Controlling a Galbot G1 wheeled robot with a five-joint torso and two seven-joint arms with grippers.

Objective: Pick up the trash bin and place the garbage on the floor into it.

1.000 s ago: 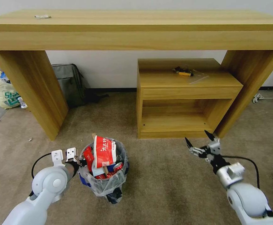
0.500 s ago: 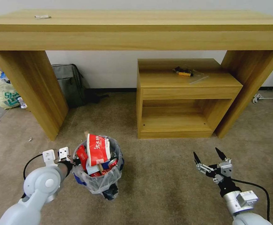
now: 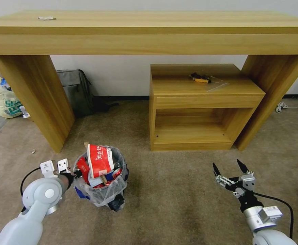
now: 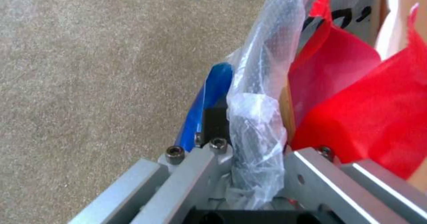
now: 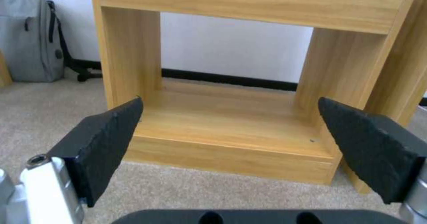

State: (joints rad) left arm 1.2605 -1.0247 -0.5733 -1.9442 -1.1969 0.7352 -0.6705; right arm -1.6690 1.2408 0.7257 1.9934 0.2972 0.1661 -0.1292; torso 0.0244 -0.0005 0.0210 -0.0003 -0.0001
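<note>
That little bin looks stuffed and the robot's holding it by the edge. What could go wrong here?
The left gripper pinches the bin by one side of its rim, so it might tilt or slip. The red-white carton sticks up well above the rim and could topple onto the floor. The grip also catches the thin plastic liner, which may tear or pull loose. The right gripper hangs open and apart, giving no support.

White Chinese characters (illegible) on the red-white carton (image 3: 99, 160).

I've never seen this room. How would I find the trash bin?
Find the long wooden desk by the wall, then look at the carpet in front of its leg on the robot's left. The trash bin is there, its rim pinched by the left gripper. It is small and round, plastic-lined, stuffed with red wrappers.
</note>
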